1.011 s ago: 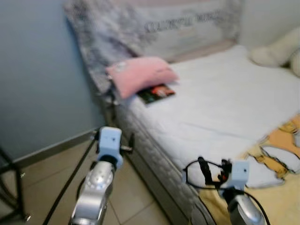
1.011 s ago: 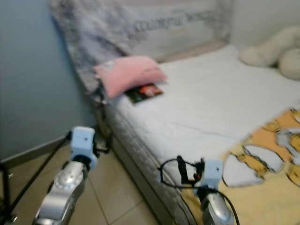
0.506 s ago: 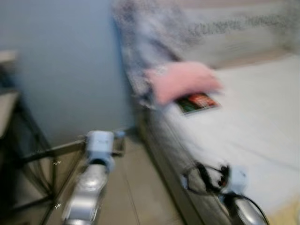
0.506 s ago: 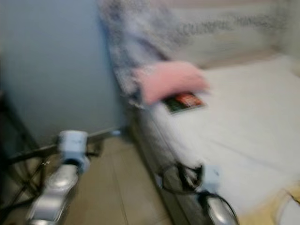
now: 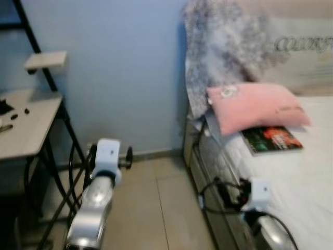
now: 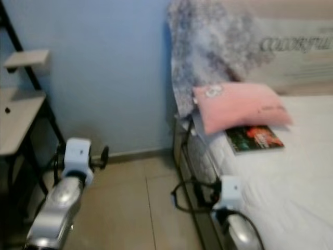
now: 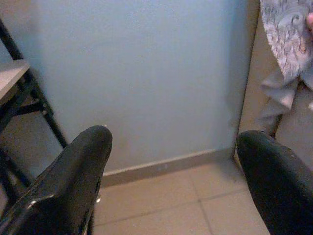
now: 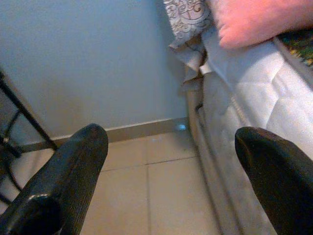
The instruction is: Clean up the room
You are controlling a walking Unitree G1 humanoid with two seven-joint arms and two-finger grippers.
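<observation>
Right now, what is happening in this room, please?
The robot stands on the tiled floor between a desk and a bed, facing the blue wall. Both arms are raised in front of it; the left gripper and the right gripper are open and hold nothing. On the bed, a pink pillow lies partly over a book, with a grey patterned blanket behind them. Nothing is being handled.

"colorful" on headboard cushion (image 6: 291, 52), rest illegible
</observation>
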